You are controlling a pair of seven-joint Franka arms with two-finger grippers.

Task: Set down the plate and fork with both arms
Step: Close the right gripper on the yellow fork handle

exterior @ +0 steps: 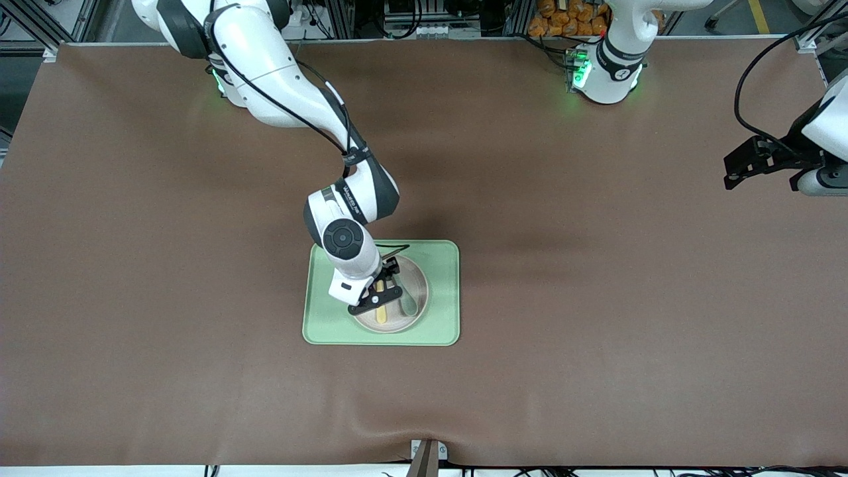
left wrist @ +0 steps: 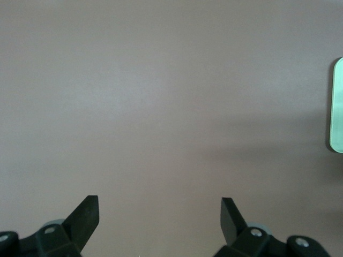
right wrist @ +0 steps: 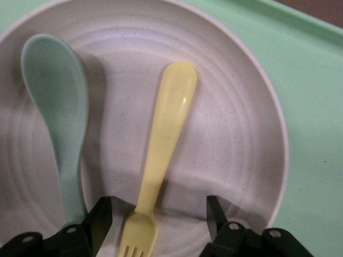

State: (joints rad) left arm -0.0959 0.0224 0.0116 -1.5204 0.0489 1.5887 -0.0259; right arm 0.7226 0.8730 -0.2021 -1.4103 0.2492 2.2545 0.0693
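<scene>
While the right gripper (exterior: 379,299) hangs low over the plate (exterior: 412,278), its jaws stand apart on either side of the fork (right wrist: 161,155), and from the wrist view neither finger looks to be touching it, so nothing is held. That pale-yellow fork lies flat in the plate, tines toward the gripper, with a grey-green spoon (right wrist: 56,112) lying just beside it in the same plate. And the plate itself sits on the light-green tray (exterior: 444,298), roughly mid-table, near the tray's middle. Over at the left arm's end of the table, the left gripper (exterior: 748,165) waits in the air, jaws spread wide and empty, looking down on bare tabletop with only a corner of the tray at the edge of its view. So how far along are we? By my reading, plate and fork both look set down, plate on tray and fork in plate, and the right gripper has still to close on the fork. Underfoot, a brown table covering (exterior: 596,331) runs across the whole table, slightly rippled near the front camera's edge. Past the bases, metal framing, cables and a heap of orange objects (exterior: 563,16) show at the top of the front view.
</scene>
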